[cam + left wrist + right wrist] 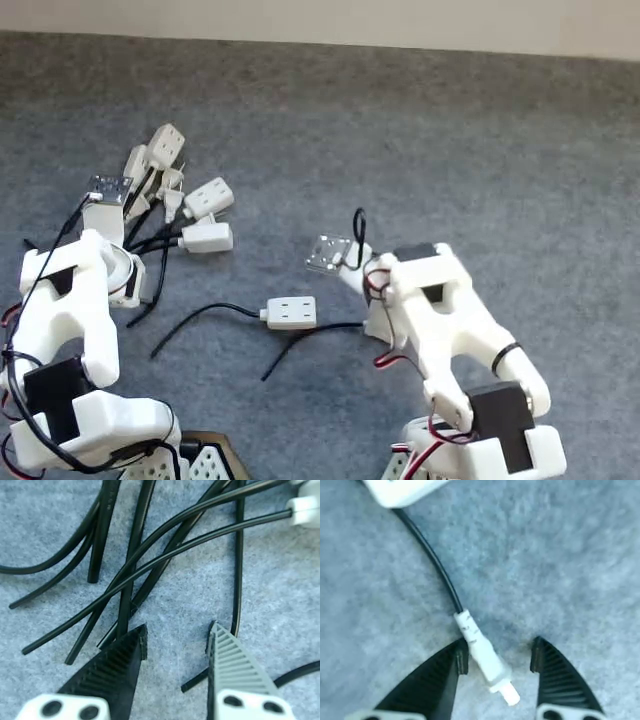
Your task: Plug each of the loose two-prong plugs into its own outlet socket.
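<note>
My right gripper [500, 655] is open low over the grey carpet, and a loose white plug [482, 652] lies between its black fingers [445, 680]. The plug's black cable [432, 560] runs off toward a white outlet socket [400, 490]. In the high view that socket [290, 312] lies mid-table, left of the right gripper [340, 265]. My left gripper [177, 640] is open over a tangle of black cables [150, 565], with the end of one cable between its fingers. It sits [120, 215] beside a cluster of white sockets and plugs [207, 237].
More white outlet blocks [165, 145] [210, 197] lie at the back left. A loose black cable [310, 340] crosses the carpet between the arms. Bare carpet stretches over the far and right side [500, 150].
</note>
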